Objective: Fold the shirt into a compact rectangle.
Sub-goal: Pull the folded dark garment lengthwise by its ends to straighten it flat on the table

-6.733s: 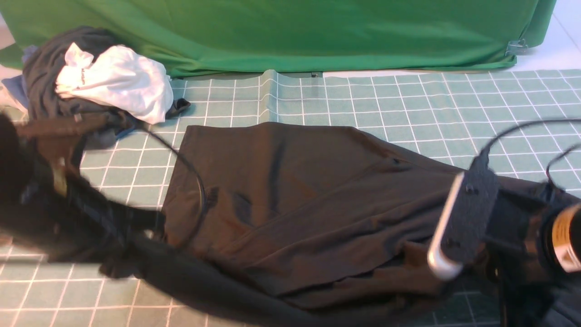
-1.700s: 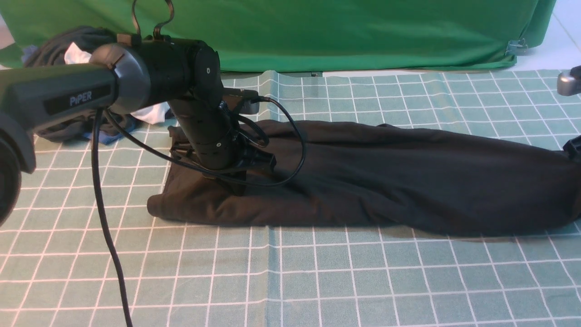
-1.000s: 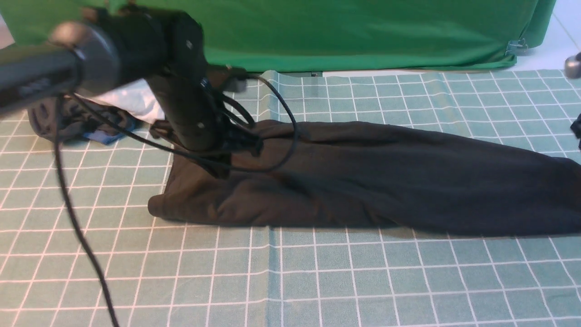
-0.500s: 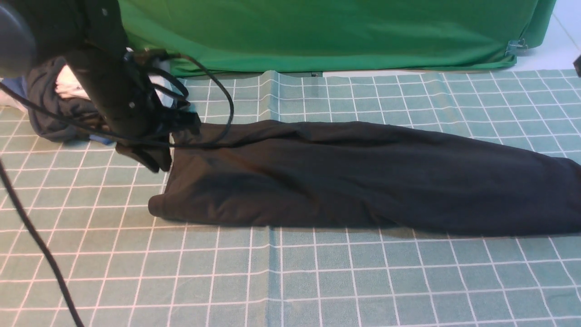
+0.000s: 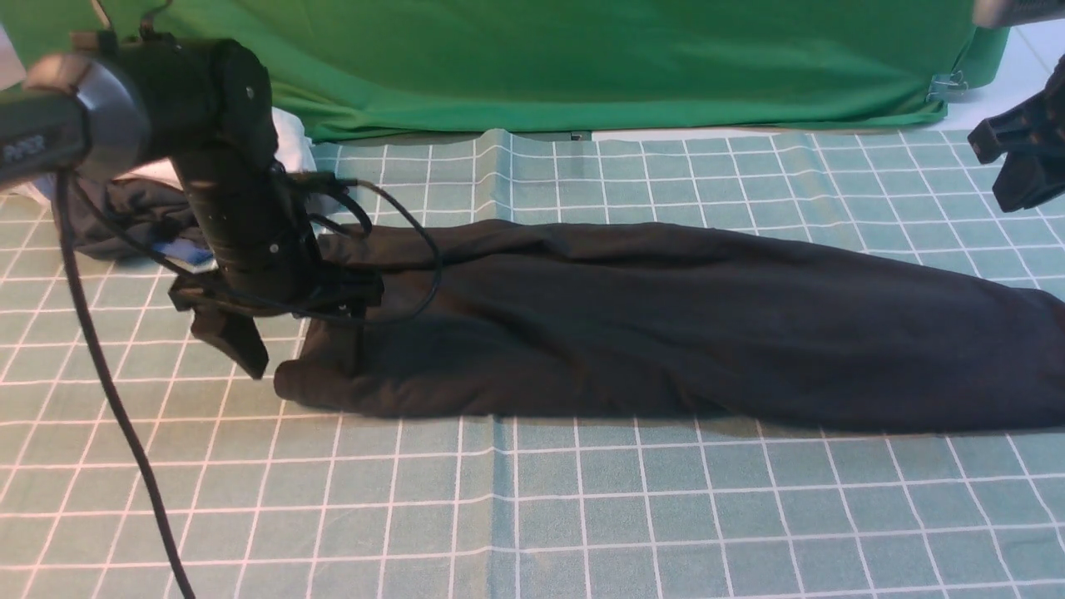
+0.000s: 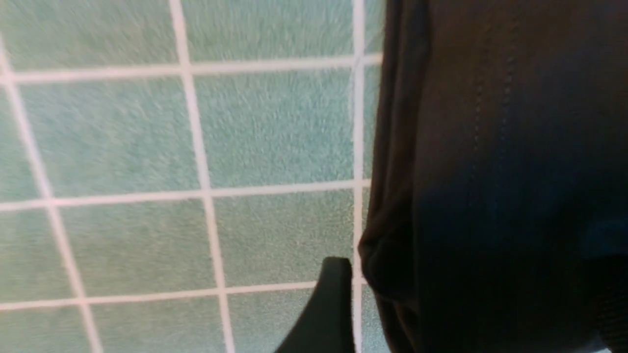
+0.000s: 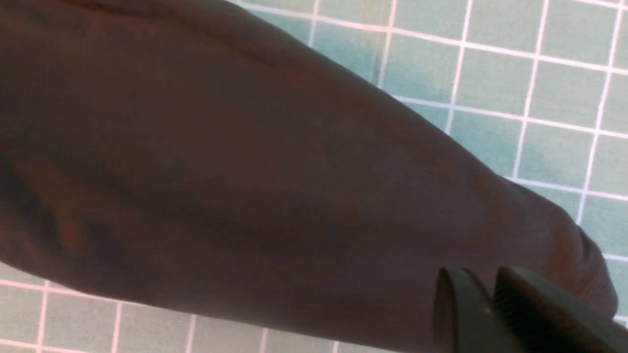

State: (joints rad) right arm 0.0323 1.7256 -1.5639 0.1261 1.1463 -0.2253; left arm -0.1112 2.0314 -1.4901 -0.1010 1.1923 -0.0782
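Observation:
The black shirt [image 5: 666, 324] lies on the mat folded into a long band running left to right. My left gripper [image 5: 291, 333] stands open and low at the band's left end. One of its fingers [image 5: 237, 345] is outside the cloth and the other is over it. In the left wrist view the shirt's edge [image 6: 392, 196] lies beside the one visible finger [image 6: 328, 309]; the other is lost in the dark cloth. My right gripper [image 5: 998, 170] hangs raised at the far right, shut and empty. The right wrist view shows it [image 7: 490, 299] above the shirt's [image 7: 245, 171] right end.
A pile of dark and white clothes [image 5: 133, 216] sits at the back left behind the left arm. A green cloth backdrop [image 5: 582, 58] closes the far side, with a metal clip [image 5: 948, 85] at its right. The checked green mat [image 5: 582, 516] covers the table. A black cable [image 5: 108, 399] hangs at the left.
My left gripper has let go of the shirt, moved left and come down at the band's left end with its jaws opened wide. The right gripper has shut and shows at the upper right.

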